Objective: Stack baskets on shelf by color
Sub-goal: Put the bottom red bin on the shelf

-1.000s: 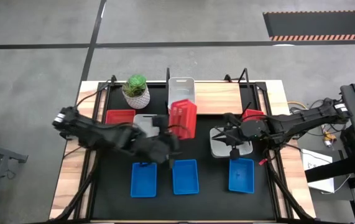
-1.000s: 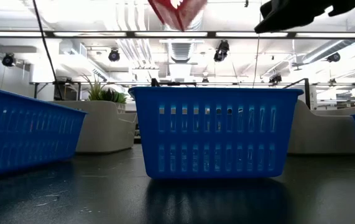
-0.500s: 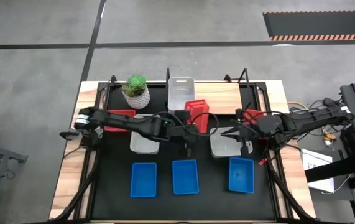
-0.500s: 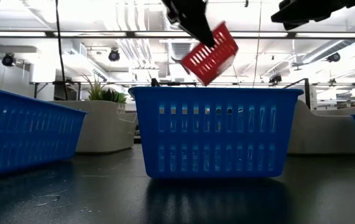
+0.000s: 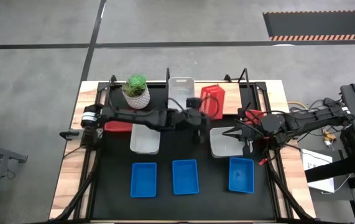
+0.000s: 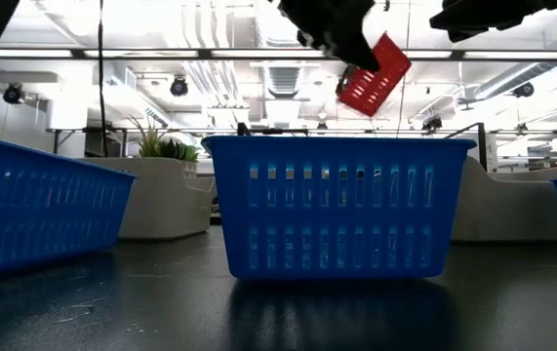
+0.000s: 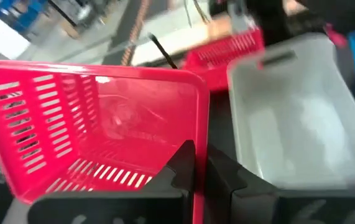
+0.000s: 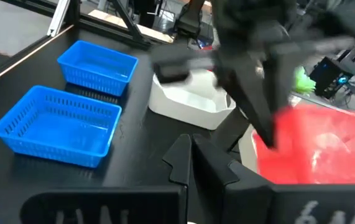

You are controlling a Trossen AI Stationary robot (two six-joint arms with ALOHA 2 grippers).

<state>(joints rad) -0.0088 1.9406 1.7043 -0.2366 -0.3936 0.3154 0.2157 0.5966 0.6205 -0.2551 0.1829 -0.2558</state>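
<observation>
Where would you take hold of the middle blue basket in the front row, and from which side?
Grip one long wall of the middle blue basket at its rim, coming straight down from above. It stands upright with its open top facing up, apart from the blue baskets either side, so a finger can probably slip inside the wall. The left hand, shut on the red basket, is busy; the right hand is shut.

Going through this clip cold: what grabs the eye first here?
The red basket held aloft by the left gripper, pinched by its wall above the wooden shelf at the table's far edge. In front, three blue baskets line the near side of the table, with white-grey bins behind them. The right gripper, shut and empty, hangs over the right white-grey bin.
</observation>
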